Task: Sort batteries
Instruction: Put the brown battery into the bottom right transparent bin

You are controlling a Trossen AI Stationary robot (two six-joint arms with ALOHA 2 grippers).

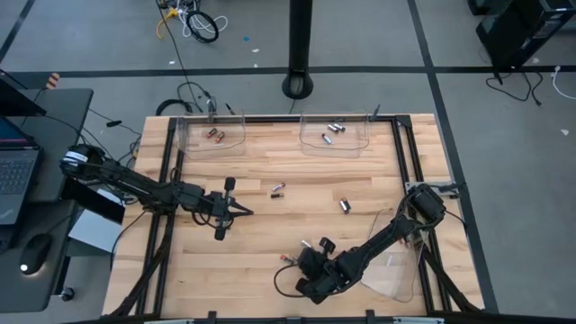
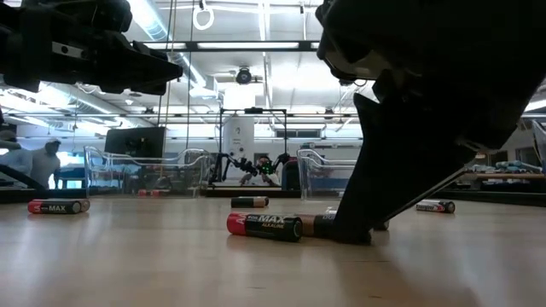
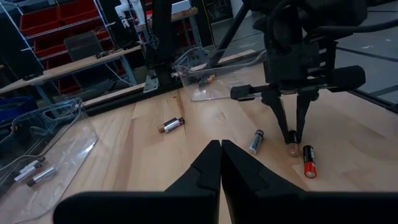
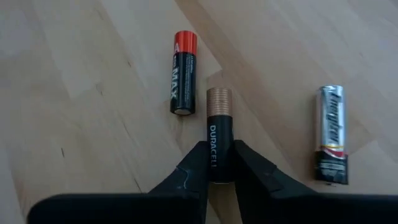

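My right gripper (image 4: 219, 167) is down at the table's near middle, shut on a copper-and-black battery (image 4: 219, 134) that lies on the wood. A red-and-black battery (image 4: 183, 73) lies on one side of it and a silver battery (image 4: 331, 134) on the other. A few more batteries (image 1: 277, 189) (image 1: 345, 206) lie mid-table. My left gripper (image 1: 245, 212) hovers shut and holds nothing, left of centre above the table. At the far edge, one clear tray (image 1: 193, 148) holds red batteries and another clear tray (image 1: 360, 144) holds silver ones. My right gripper pinches the battery's black end (image 4: 219, 163) between its two fingers, one on each long side. The fingers (image 3: 287, 124) slant down from the table's near right and run along the battery. The battery lies flat on the wood, copper end pointing away from the gripper.
A third clear tray (image 1: 396, 270) lies under my right arm at the near right. Black frame rails (image 1: 409, 162) run along the table's sides. Bare wood lies between the two arms.
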